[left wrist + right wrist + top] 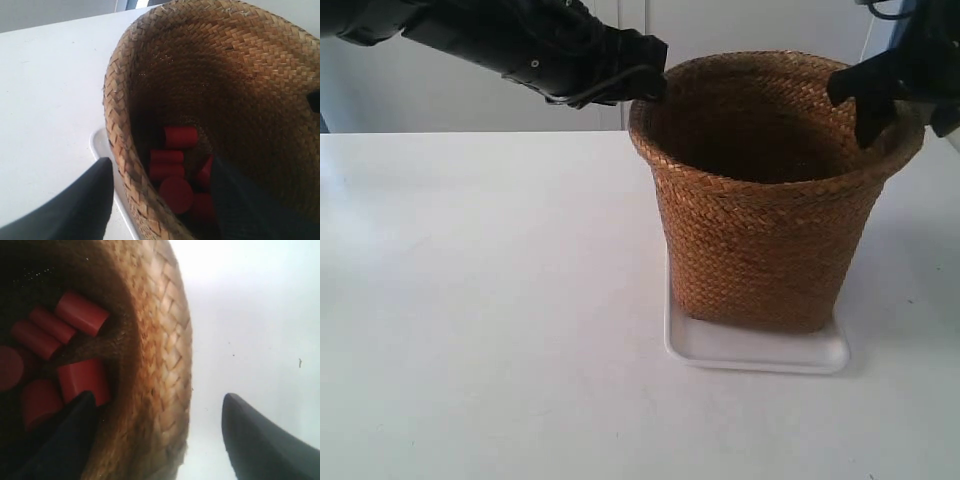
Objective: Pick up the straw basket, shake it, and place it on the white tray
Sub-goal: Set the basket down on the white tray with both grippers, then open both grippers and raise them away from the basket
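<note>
White tabletop (470,300), pale wall behind, nothing else out on it.

Status: large brown braided-straw basket (760,240) stands upright with its base on the flat glossy white rectangular tray (770,358). A strip of tray shows along the front and one side of the base, so it's seated but not quite centred.

Left claw (159,167): jaws wide, straddling the rim, one finger outside the wall and one inside. No clamp on the weave.

Right claw (159,397): same on the opposite rim, jaws wide, with a clear gap to the outer finger. Holding nothing.

Load: several red cylindrical blocks (176,192) lie jumbled on the basket floor.

My read: placement is done. Lift and shake can't be confirmed from this. What's left is raising both claws clear of the rim without snagging the straw.
</note>
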`<state>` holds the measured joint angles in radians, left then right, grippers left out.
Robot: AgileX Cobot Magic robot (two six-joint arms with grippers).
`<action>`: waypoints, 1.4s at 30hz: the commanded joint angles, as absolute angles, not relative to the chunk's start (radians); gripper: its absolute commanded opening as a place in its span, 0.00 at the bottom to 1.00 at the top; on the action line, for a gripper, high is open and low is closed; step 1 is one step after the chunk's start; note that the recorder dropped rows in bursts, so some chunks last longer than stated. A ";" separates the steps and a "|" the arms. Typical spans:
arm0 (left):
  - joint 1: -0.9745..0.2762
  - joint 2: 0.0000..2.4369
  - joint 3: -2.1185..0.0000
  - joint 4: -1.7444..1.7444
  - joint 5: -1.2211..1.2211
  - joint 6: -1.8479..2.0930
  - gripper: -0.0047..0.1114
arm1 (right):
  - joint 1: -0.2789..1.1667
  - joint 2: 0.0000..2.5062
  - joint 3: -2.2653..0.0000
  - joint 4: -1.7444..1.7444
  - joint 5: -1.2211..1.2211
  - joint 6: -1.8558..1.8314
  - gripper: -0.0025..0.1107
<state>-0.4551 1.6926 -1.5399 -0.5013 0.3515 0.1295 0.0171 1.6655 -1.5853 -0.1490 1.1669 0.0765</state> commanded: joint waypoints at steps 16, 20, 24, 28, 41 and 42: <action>-0.439 1.578 -1.549 -0.477 0.430 0.133 0.57 | 0.011 1.527 -1.585 -0.176 1.098 0.109 0.68; -0.408 1.468 -1.549 -0.422 0.553 0.133 0.32 | 0.011 1.378 -1.585 -0.159 1.094 0.063 0.65; -0.389 1.324 -1.542 -0.346 0.625 0.136 0.04 | 0.011 1.192 -1.580 -0.154 1.090 0.057 0.30; -0.389 1.177 -1.445 -0.343 0.629 0.157 0.04 | 0.011 1.018 -1.519 -0.105 1.061 0.000 0.03; -0.389 0.526 -0.749 -0.343 0.318 0.145 0.04 | 0.011 0.308 -0.925 -0.079 0.905 0.000 0.02; -0.389 0.496 -0.720 -0.343 0.316 0.153 0.04 | 0.011 0.257 -0.889 -0.082 0.896 0.000 0.02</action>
<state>-0.3915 0.5902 -0.8104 -0.3400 0.3454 0.1494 0.0171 0.3823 -0.9926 -0.0805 0.9483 0.0112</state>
